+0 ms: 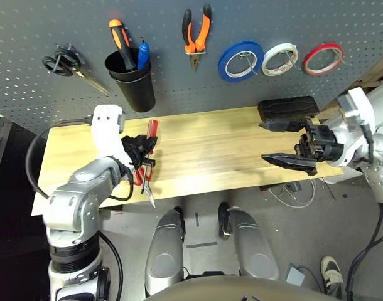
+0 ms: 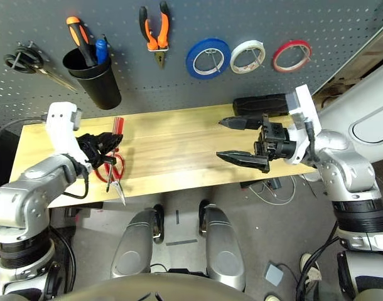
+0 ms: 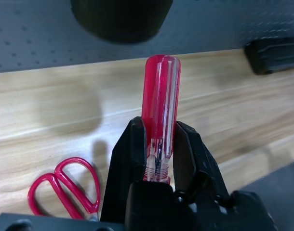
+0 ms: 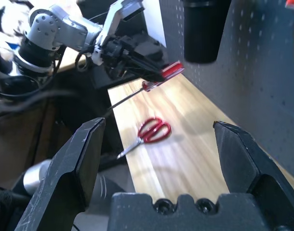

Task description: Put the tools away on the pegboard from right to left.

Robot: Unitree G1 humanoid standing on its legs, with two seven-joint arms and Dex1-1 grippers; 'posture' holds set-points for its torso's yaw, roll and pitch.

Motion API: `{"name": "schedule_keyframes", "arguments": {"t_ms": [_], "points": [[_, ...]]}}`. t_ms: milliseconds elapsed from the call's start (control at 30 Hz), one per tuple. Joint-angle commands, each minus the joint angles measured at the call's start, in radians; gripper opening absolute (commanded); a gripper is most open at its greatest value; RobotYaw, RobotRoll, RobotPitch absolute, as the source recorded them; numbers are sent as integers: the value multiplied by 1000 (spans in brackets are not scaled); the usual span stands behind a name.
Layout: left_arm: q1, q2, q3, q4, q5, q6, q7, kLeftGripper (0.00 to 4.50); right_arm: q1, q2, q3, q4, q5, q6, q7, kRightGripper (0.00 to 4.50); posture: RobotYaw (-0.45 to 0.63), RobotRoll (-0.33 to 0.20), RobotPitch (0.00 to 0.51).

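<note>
My left gripper is shut on the slim red-handled screwdriver, held well above the left part of the wooden table, handle toward the pegboard. The red-handled scissors lie flat on the table right under that gripper. On the pegboard hang the orange-and-black pliers and, at the far right, the thin red tape ring. My right gripper hovers open over the right half of the table with nothing between its fingers.
A black cup on the pegboard holds an orange-and-black screwdriver and a blue tool. Black-handled scissors hang at the far left. Blue and white tape rolls hang beside the red ring. A black block lies at the table's back right.
</note>
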Motion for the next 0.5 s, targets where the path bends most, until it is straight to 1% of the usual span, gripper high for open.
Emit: {"name": "schedule_keyframes", "arguments": {"t_ms": [33, 100, 200, 267, 333, 400, 467, 500], "points": [[-50, 41, 90, -53, -81, 104, -61, 869, -20, -30, -26, 23, 27, 44, 33, 4500, 117, 0, 183], [-94, 71, 145, -51, -115, 150, -92, 869, -47, -35, -35, 38, 44, 76, 29, 4500, 124, 0, 174], [-160, 148, 217, -35, -178, 207, -153, 869, -84, -38, -47, 44, 71, 124, 26, 4500, 129, 0, 165], [-206, 214, 257, -3, -225, 214, -179, 869, -100, -42, -51, 46, 71, 136, 27, 4500, 132, 0, 160], [-226, 261, 273, 18, -260, 214, -189, 869, -109, -42, -54, 49, 66, 137, 28, 4500, 131, 0, 156], [-238, 331, 293, 47, -288, 214, -211, 869, -122, -37, -59, 52, 67, 140, 20, 4500, 132, 0, 154], [-262, 362, 313, 85, -295, 214, -204, 869, -131, -35, -61, 55, 66, 143, 16, 4500, 133, 0, 153], [-276, 354, 327, 102, -296, 214, -193, 869, -133, -32, -63, 56, 64, 139, 12, 4500, 130, 0, 152]]}}
